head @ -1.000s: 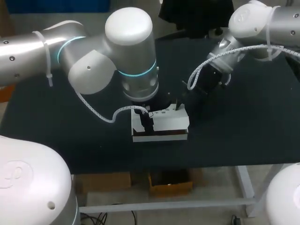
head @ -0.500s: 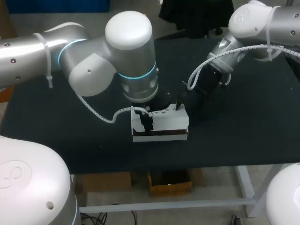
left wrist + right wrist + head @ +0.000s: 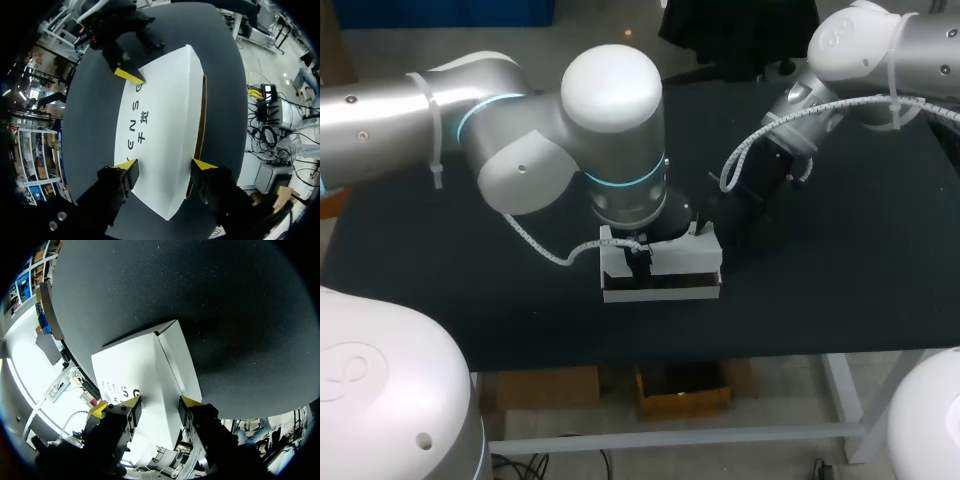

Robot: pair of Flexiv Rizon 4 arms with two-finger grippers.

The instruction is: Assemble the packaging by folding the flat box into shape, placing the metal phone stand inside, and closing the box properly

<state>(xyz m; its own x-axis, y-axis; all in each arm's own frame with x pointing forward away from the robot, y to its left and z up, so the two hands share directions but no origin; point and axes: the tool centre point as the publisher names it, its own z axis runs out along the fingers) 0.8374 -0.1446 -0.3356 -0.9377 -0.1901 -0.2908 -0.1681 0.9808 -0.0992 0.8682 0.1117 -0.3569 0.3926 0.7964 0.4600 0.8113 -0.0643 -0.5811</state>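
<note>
The table (image 3: 440, 300) is black, and a little toward 6 o'clock from its middle lies the white box (image 3: 680, 262), long side running from 9 to 3 o'clock. A brown strip (image 3: 660, 288) shows along its near side under the lid (image 3: 165, 110). The left gripper (image 3: 165, 164) stands over the box's 9 o'clock half and is released, grasping nothing. Its 2 fingers are spread wide, with 1 yellow tip (image 3: 126, 165) over the lid's far edge and the other just beside the brown strip. Dark lettering (image 3: 140, 117) runs along the lid ahead of it. At the lid's end beyond that lettering, 1 yellow fingertip (image 3: 129, 76) of the right gripper (image 3: 160, 401) touches the corner, which in the head view is the box's 1 o'clock corner. That gripper is released too: its fingers stand apart with the box's end between them, 1 tip over the lid and the other at the edge of the narrow side panel. The left arm (image 3: 610, 130) enters from 9 o'clock, its large white joint hanging above the box's far side. The right arm (image 3: 880, 50) enters from 2 o'clock.
</note>
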